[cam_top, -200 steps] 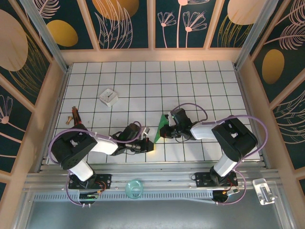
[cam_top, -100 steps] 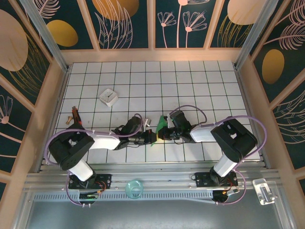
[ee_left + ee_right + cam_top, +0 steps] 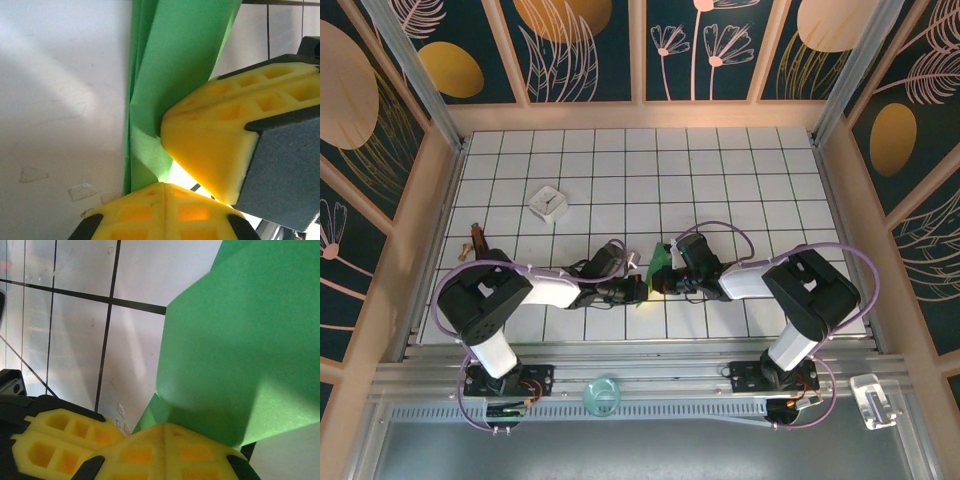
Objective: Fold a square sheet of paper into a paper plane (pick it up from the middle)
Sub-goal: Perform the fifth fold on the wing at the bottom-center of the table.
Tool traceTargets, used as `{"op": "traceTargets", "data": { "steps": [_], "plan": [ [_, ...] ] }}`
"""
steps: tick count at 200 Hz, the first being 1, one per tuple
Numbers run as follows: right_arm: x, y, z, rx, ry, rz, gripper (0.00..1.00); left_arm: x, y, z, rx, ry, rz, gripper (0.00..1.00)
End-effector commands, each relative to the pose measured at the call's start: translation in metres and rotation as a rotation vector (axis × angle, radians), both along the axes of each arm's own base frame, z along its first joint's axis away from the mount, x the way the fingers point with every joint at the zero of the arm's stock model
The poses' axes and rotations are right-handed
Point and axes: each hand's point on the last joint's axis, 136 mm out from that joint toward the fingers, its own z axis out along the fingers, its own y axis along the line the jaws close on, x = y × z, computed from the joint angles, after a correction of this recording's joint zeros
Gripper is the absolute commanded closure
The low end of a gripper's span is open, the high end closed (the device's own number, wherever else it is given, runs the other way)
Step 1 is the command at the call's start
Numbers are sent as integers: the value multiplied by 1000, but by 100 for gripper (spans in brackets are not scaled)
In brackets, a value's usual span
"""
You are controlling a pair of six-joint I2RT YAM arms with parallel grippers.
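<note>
The bright-green sheet of paper [image 3: 658, 262] is folded into narrow stacked layers and stands up off the tiles at mid-table. I cannot tell whether it has a plane's pointed shape. My left gripper [image 3: 638, 288] comes in from the left and is shut on the paper's lower edge [image 3: 150, 165]. My right gripper [image 3: 662, 280] comes in from the right, also shut on the green paper [image 3: 235, 340]. The two sets of yellow fingertips nearly touch. The right gripper's fingers [image 3: 220, 130] press against the fold in the left wrist view. The left gripper's fingers [image 3: 55, 440] show in the right wrist view.
A small white square box [image 3: 549, 203] sits at the back left. A small brown object [image 3: 475, 240] lies near the left wall. Wooden walls ring the tiled table [image 3: 720, 170]. A teal round object [image 3: 602, 393] and a clear part [image 3: 873, 400] rest on the front rail.
My left gripper has shifted slightly toward the back of the table beside the paper and now meets the right gripper there. The right gripper has held the paper almost still.
</note>
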Motion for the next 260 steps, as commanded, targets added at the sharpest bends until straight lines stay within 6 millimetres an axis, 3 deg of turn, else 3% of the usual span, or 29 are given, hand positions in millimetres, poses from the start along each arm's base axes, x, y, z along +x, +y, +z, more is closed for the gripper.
{"op": "traceTargets", "data": {
  "steps": [1, 46, 88, 144, 168, 260],
  "plan": [
    [-21, -12, -21, -80, 92, 7, 100, -12, 24, -36, 170, 52, -42, 100],
    [-8, -14, -16, -75, 96, -13, 98, -35, 53, -61, 282, 121, -58, 100],
    [8, -28, -21, -90, 112, -51, 98, -57, 75, -76, 334, 176, -71, 100],
    [25, -39, -23, -88, 118, -81, 98, -76, 87, -87, 349, 223, -107, 100],
    [43, -55, -24, -92, 125, -140, 98, -81, 93, -89, 363, 229, -119, 100],
    [78, -99, -47, -106, 207, -308, 98, -91, 104, -96, 385, 249, -124, 100]
  ]
}}
